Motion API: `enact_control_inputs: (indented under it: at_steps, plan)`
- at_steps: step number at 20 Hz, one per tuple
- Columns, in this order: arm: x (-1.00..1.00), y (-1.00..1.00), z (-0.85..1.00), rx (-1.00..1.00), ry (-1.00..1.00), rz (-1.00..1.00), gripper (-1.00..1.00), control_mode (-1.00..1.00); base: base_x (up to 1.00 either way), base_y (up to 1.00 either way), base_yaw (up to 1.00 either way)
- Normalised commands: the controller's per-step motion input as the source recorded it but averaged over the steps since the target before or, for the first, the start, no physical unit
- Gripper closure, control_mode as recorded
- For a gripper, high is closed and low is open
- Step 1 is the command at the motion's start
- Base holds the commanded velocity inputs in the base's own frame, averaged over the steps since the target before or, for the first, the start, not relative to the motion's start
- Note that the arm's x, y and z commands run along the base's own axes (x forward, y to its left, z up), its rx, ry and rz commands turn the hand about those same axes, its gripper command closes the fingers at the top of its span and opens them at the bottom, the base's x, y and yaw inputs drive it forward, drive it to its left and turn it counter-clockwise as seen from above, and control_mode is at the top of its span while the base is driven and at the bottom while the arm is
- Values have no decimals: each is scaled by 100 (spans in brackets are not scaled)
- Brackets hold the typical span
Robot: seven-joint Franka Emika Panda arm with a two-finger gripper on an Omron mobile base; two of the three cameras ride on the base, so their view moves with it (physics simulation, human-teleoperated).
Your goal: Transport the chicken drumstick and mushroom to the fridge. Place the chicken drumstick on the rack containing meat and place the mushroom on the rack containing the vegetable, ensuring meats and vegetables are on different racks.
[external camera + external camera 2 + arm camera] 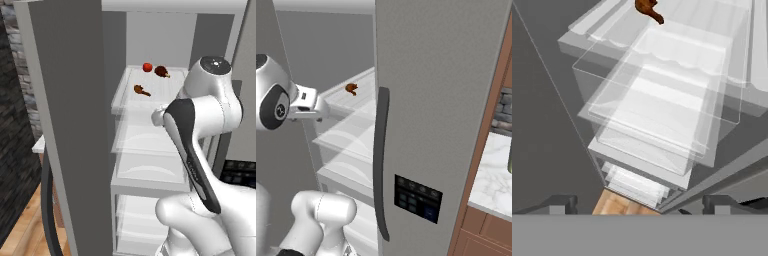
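The fridge (70, 125) stands open, its white shelves showing. The chicken drumstick (141, 90) lies near the front left of the top rack (120, 95), also seen as a drumstick (351, 88) and at the top edge of the hand view as a drumstick (647, 9). Farther back on that same rack sit the dark meat chunk (161, 71) and the red ball vegetable (147, 67). My gripper (639, 204) is open, nothing between its fingertips (562, 202), and hangs in front of and below that rack. The mushroom is out of view.
Clear drawers (662, 100) stack under the top rack. The fridge's right door (441, 100) with its dark handle (381, 160) stands close on my right. A marble counter (491, 185) lies beyond it. A brick wall (15, 125) and wooden floor (25, 235) are at left.
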Motion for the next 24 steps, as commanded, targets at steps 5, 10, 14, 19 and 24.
enact_control_inputs:
  at_steps: [5, 10, 14, 19, 24]
  plan:
    - [-86, -4, 0, 0, -12, 0, -100, -100, 0, 0, 0]
    - [-57, 0, 20, 0, -12, 0, -100, -100, 0, 0, 0]
    - [-37, 0, 22, 0, -5, 0, -100, 100, -47, 0, 0]
    - [0, 0, 0, 0, 0, 0, -100, 100, -100, 0, 2]
    - [0, 0, 0, 0, 0, 0, -100, 100, -80, 20, 53]
